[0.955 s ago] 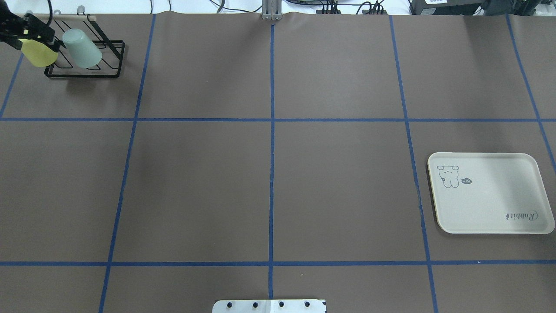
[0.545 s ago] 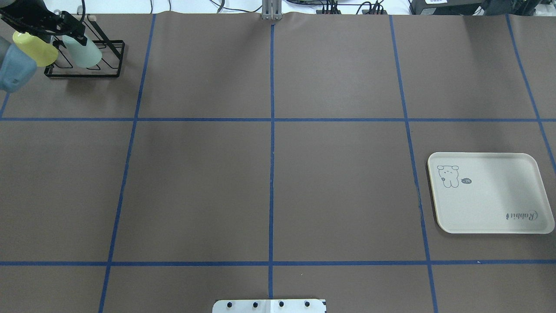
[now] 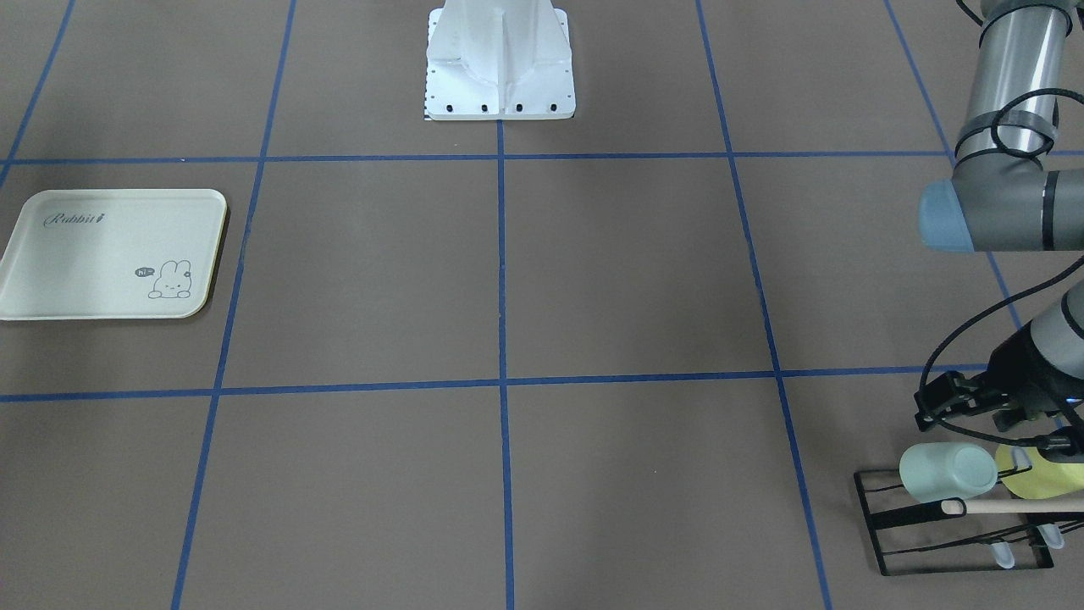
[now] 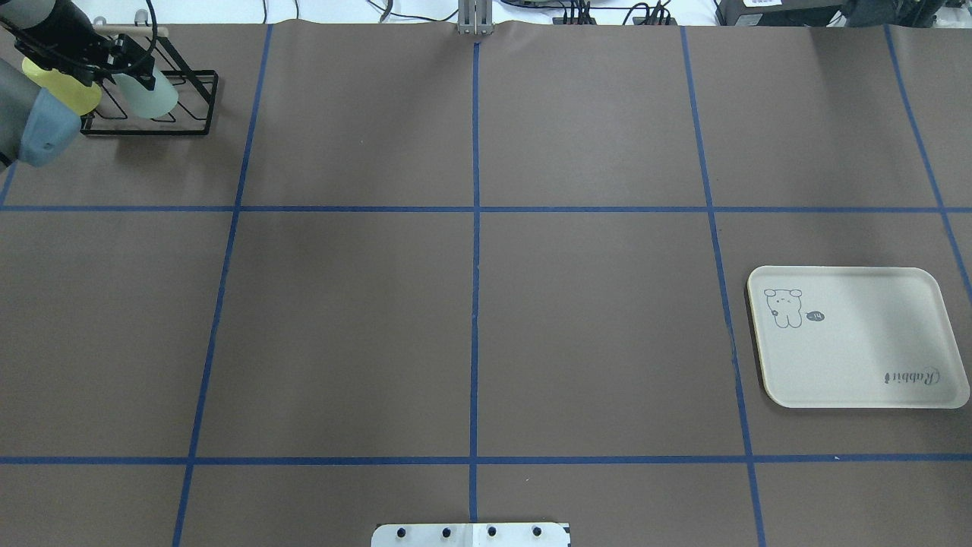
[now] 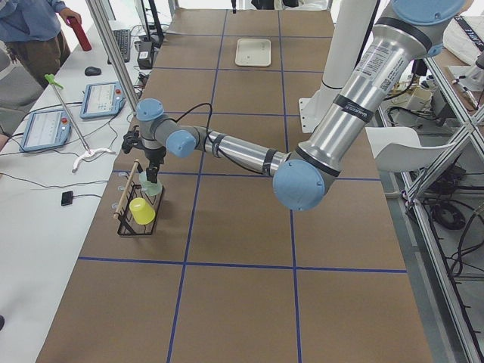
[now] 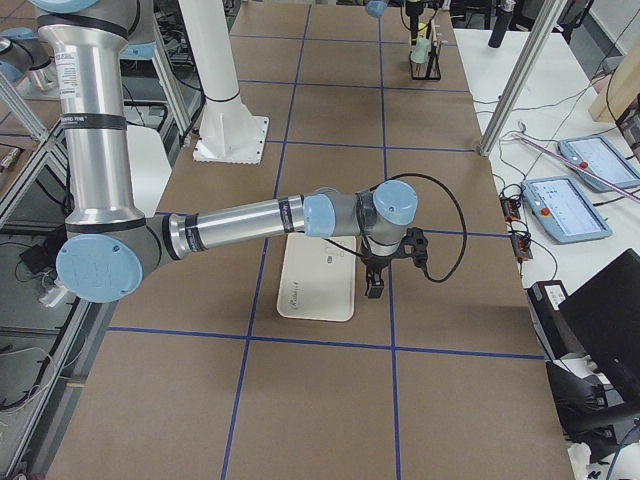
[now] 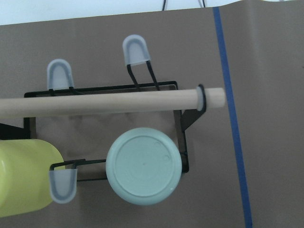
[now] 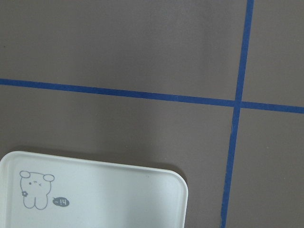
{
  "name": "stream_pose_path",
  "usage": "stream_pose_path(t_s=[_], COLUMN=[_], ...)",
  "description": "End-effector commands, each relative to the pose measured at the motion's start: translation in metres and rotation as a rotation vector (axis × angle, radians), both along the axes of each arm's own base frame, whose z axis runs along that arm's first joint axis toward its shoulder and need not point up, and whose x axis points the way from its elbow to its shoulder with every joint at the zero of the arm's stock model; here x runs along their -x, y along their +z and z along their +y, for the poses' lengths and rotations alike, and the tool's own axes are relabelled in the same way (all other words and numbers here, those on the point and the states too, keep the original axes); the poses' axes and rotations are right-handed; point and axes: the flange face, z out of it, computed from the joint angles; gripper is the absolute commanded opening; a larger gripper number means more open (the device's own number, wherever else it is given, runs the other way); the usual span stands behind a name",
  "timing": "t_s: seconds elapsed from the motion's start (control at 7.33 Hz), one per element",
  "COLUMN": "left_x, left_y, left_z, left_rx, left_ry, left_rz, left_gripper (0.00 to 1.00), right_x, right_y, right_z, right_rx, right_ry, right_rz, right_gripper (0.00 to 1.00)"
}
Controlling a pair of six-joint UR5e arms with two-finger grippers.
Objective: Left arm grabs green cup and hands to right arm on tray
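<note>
The pale mint-green cup [image 4: 157, 96] lies tilted on a black wire rack [image 4: 190, 129] at the table's far left corner; the left wrist view looks straight at its base [image 7: 143, 166]. My left gripper [image 4: 127, 58] hovers just above it, also seen in the front view [image 3: 929, 407]; it looks open and holds nothing. The cream tray [image 4: 873, 349] lies empty at the right. My right gripper [image 6: 373, 290] hangs by the tray's edge [image 6: 318, 290], seen only in the exterior right view; I cannot tell if it is open or shut.
A yellow-green cup [image 4: 64, 87] sits on the same rack beside the green one [image 7: 23, 180]. A wooden dowel [image 7: 109, 102] runs across the rack's top. The left arm's wrist joint hangs over the table's left side. Blue tape lines grid the brown table.
My left gripper has moved right, from over the yellow-green cup to over the green cup. The left wrist joint has come into view at the left edge. The cups and tray have not moved.
</note>
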Motion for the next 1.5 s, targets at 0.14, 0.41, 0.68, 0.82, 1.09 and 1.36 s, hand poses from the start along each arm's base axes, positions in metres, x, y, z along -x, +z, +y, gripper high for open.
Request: stream_pose_path(t_s=[0.14,0.41,0.68,0.82,1.09,1.36], left_x=[-0.01,-0.013,-0.014,-0.015,-0.016,-0.026], left_y=[-0.002,0.006,0.012,0.011,0.009,0.006], left_z=[-0.023,-0.023,-0.024,-0.026,-0.029,-0.028], left_rx=[-0.001,0.004,0.013,0.016,0.017,0.014], left_ry=[-0.016,-0.015,-0.018,-0.02,-0.019,-0.007], left_rz=[-0.044,-0.062,-0.074,-0.074,-0.074,-0.073], left_gripper=[1.0,0.99,0.99,0.99,0.95,0.92], right_x=[0.005,0.007,0.007,0.007,0.007,0.007], right_y=[0.002,0.002,0.002,0.002,0.002,0.002], right_z=[0.0,0.0,0.0,0.0,-0.001,-0.001], right_rx=[0.002,0.002,0.002,0.002,0.001,0.0], right_ry=[-0.011,-0.015,-0.013,-0.015,-0.014,-0.016], right_rz=[0.003,0.003,0.005,0.003,0.005,0.004], right_gripper=[1.0,1.0,1.0,1.0,1.0,1.0])
